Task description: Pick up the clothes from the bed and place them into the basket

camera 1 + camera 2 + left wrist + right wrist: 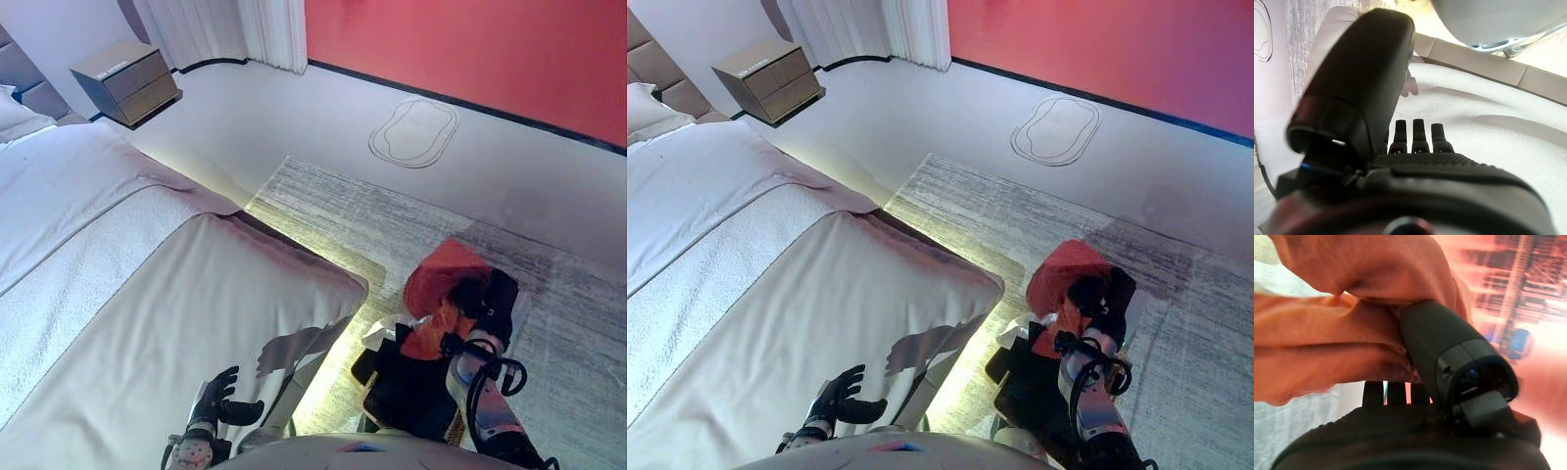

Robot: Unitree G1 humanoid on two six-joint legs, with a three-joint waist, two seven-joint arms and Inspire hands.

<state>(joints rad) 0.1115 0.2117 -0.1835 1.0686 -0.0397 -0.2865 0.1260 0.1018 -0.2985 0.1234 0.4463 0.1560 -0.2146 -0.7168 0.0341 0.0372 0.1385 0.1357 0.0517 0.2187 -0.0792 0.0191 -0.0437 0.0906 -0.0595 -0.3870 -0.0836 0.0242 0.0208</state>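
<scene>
A red-orange garment (443,277) hangs bunched in my right hand (493,294), just above the dark basket (367,372) on the rug beside the bed. In the right wrist view the thumb (1449,347) presses the orange cloth (1327,347) against the fingers. A white cloth (385,330) and dark cloth lie in the basket. My left hand (217,392) hovers over the near corner of the bed (147,294), fingers (1419,133) straight and holding nothing. No loose clothes show on the white cover.
A grey striped rug (392,215) lies under the basket. A bedside cabinet (127,78) stands at the far left by white curtains (245,29). An oval outline (416,132) marks the floor before the red wall.
</scene>
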